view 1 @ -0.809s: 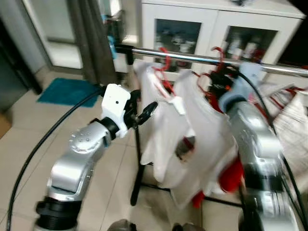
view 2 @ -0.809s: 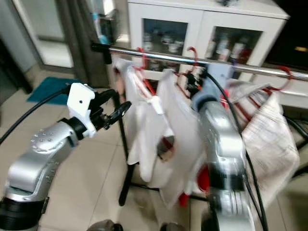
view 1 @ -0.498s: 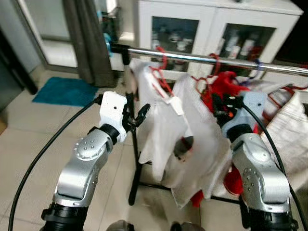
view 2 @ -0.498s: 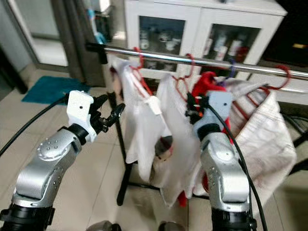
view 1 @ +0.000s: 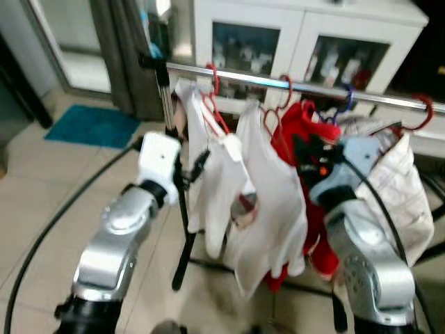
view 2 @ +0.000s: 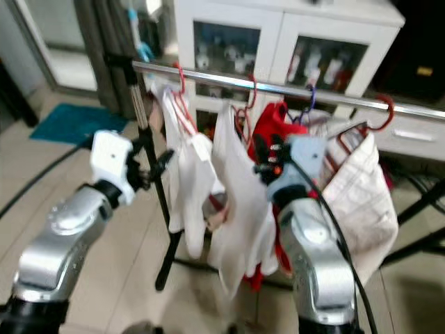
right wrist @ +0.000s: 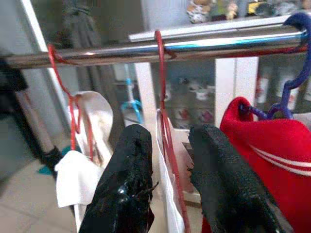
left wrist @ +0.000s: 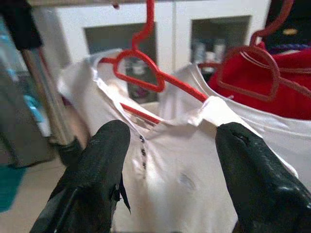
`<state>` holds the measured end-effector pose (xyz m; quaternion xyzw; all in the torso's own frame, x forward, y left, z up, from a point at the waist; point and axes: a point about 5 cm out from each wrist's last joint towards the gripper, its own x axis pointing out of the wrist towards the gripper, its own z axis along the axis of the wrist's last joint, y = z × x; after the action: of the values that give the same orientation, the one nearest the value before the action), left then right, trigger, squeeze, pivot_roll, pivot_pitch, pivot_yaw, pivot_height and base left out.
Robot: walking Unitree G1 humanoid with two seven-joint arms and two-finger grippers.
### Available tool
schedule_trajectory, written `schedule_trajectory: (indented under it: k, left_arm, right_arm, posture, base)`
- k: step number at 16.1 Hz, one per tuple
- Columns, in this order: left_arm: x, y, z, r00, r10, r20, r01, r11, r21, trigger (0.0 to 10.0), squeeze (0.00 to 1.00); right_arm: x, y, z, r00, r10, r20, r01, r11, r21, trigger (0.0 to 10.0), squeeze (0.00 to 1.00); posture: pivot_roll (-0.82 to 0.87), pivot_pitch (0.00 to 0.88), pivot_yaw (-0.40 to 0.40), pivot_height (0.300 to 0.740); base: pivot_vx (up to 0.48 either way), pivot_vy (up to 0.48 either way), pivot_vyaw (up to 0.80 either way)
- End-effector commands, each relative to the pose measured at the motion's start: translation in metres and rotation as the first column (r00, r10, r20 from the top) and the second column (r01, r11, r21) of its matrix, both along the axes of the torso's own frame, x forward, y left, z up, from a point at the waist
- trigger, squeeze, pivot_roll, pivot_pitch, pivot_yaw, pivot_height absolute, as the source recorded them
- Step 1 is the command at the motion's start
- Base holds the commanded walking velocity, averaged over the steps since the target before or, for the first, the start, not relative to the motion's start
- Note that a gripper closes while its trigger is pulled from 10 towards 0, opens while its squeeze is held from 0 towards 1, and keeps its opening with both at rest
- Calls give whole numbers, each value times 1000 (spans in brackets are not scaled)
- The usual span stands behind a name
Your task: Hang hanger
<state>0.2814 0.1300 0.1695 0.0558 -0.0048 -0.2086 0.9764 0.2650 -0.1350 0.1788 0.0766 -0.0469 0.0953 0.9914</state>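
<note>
**Q:** Looking from the nearest parts outward, what stands closest?

**A:** Two silver arms. The left gripper (left wrist: 167, 160) has its jaws spread wide with nothing between them, and it faces a white polo shirt (left wrist: 184, 165). The right gripper (right wrist: 170, 184) has its jaws parted and empty, one black finger (right wrist: 129, 179) on either side of a thin red wire, apparently without touching it.

**Q:** What does the hanger look like, and where is it?

**A:** The red hanger (right wrist: 163, 87) is thin red wire; its hook is looped over the chrome rail (right wrist: 218, 46), and its stem drops straight down into a white garment (view 1: 268, 202). It sits between the polo shirt's own red hanger (left wrist: 146, 68) on the robot's left and a red top (right wrist: 272, 145) on a purple hanger (right wrist: 296, 77) on the right.

**Q:** What lies farther along the rail?

**A:** A pale checked garment (view 2: 361, 188) hangs from another red hook (view 2: 384, 111) at the right end.

**Q:** And behind the rack?

**A:** A white cabinet (view 2: 278, 21) with glass doors, a dark curtain (view 1: 128, 62), and a teal mat (view 1: 90, 125) on the tiled floor (view 1: 42, 195).
</note>
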Motion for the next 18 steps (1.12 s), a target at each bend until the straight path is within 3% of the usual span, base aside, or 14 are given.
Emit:
schedule_trajectory:
  k: [1, 5, 11, 18]
  left_arm:
    - [-2, -7, 3, 1000, -22, 16, 22, 1000, 1, 10000, 0]
    - [-2, -9, 3, 999, -31, 21, 31, 1000, 7, 10000, 0]
    - [0, -10, 3, 999, -42, 33, 41, 999, 21, 10000, 0]
    - [0, -10, 0, 1000, -21, 19, 21, 1000, 7, 10000, 0]
  right_arm:
    - [-2, -7, 4, 1000, -13, 29, 13, 1000, 5, 10000, 0]
    - [-2, -10, 6, 999, -21, 38, 20, 1000, 12, 10000, 0]
    - [6, -20, -2, 995, -97, -4, 97, 994, -51, 10000, 0]
    - [2, -21, -23, 989, -119, -89, 106, 985, -137, 10000, 0]
  posture:
    - [6, 53, -13, 740]
    - [9, 40, -15, 740]
    - [11, 18, -19, 740]
    - [11, 27, -18, 740]
  base:
    - [0, -341, 0]
    - [0, -340, 0]
    - [0, -331, 0]
    - [0, 0, 0]
